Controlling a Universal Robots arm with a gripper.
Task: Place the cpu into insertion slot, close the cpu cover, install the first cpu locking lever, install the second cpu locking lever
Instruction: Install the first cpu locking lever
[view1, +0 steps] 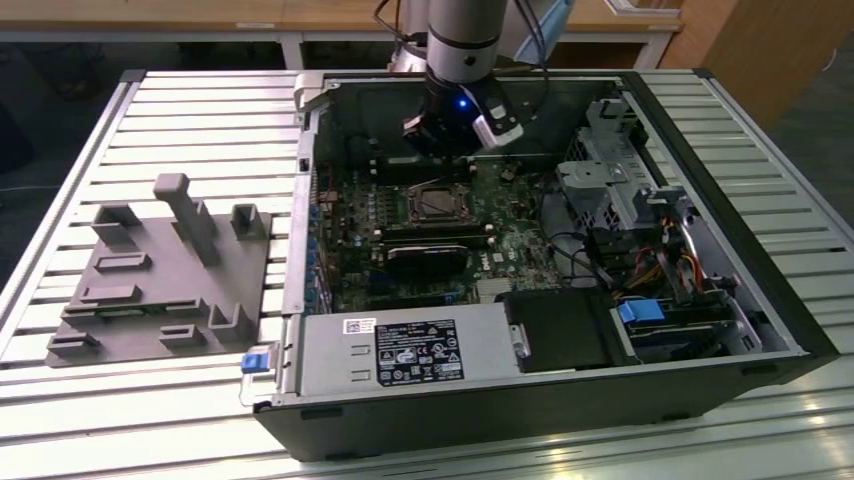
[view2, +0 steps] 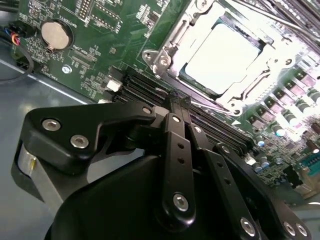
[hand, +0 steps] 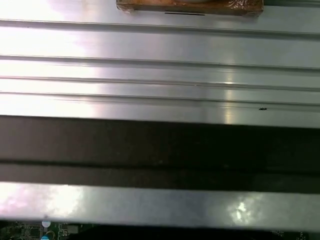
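1. The cpu (view2: 225, 55) lies flat in the insertion slot (view1: 434, 204), just ahead of the fingertips. Its pale metal top glares under the light.
2. The cpu cover (view2: 176, 32) lies down around the chip, which shows through its square window. The silver frame is close in front of the hand.
3. The hand (view2: 177, 98) hangs low over the motherboard (view2: 100, 55) at the socket's edge, with its fingers (view2: 175, 131) drawn together tip to tip. Whether anything is pinched between them I cannot tell.
4. In the exterior view the hand (view1: 441, 150) reaches down inside the computer case (view1: 747, 300), just beside the socket.
5. Long black memory slots (view2: 145, 86) run under the fingertips, between the hand and the socket.
6. A round coin battery (view2: 55, 34) sits on the board, off to one side and well apart from the hand.
7. A black rectangular block (view1: 434, 255) lies beyond the socket from the hand. The labelled power supply (view1: 400, 350) sits at the end of the case farthest from the hand.
8. The case rests on a slatted metal worktop (view1: 174, 110). A grey moulded fixture (view1: 160, 270) stands outside the case, well apart from the hand.
9. In the first wrist view the worktop slats (hand: 160, 65) run behind a dark case wall (hand: 160, 150).
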